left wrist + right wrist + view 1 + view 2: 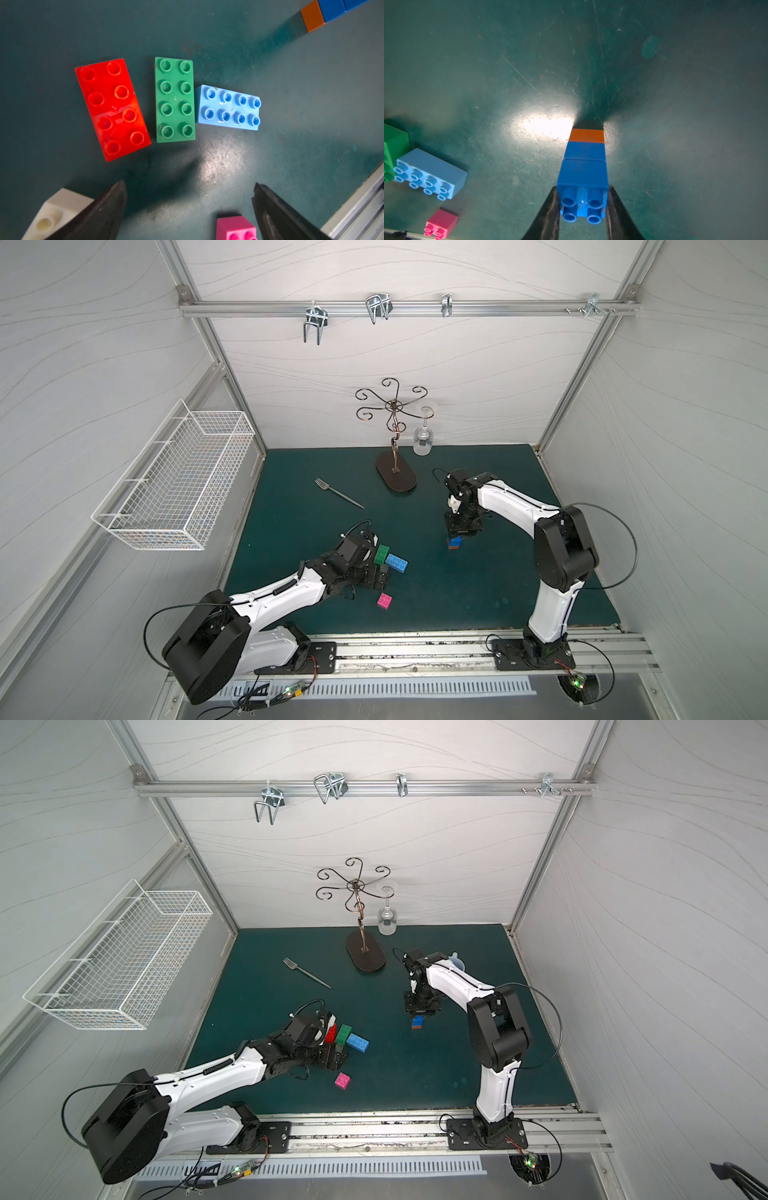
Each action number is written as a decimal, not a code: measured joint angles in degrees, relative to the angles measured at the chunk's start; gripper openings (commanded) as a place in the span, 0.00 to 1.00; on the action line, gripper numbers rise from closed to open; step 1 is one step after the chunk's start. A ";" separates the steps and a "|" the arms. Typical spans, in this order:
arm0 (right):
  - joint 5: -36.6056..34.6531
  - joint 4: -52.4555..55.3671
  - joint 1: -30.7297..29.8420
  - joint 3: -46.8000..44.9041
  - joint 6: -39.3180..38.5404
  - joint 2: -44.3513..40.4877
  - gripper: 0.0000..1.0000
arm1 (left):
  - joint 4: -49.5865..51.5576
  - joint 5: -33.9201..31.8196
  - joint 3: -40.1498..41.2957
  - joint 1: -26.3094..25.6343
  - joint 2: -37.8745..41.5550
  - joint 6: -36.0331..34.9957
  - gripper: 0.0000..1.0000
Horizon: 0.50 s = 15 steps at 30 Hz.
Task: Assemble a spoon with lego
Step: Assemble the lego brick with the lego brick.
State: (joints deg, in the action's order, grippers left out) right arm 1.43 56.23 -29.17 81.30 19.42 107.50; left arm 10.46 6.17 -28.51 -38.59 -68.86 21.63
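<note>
In a top view the left arm [216,1073] is hiding all but a sliver of the red brick [331,1033]. In the left wrist view the left claw [189,184] is masking half the white brick [64,202], while the frame edge is cutting off the pink brick [235,227] and the orange-and-blue stem [330,10]. The green brick [392,149] is running off the right wrist view's edge

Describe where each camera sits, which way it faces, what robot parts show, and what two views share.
Top views: high in front, looking down on the green mat; left arm and right arm show whole.
Left wrist: faces down at red brick, green brick, light blue brick; open left tool shows.
Right wrist: faces down along the orange-and-blue stem held by the right tool.
Shared: both wrist views show light blue brick and pink brick.
</note>
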 measured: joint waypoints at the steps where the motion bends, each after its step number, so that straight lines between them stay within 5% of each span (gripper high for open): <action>1: -0.07 0.11 0.00 0.09 0.00 0.02 0.29 | 0.02 -0.04 0.00 0.00 0.07 0.00 1.00; 15: -0.52 0.17 -0.11 0.22 0.24 0.57 0.52 | 0.13 -1.01 0.00 0.00 1.03 0.04 1.00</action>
State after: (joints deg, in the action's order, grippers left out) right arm 0.91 56.40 -29.28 81.52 19.66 108.07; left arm 10.59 5.17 -28.51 -38.59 -67.83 21.67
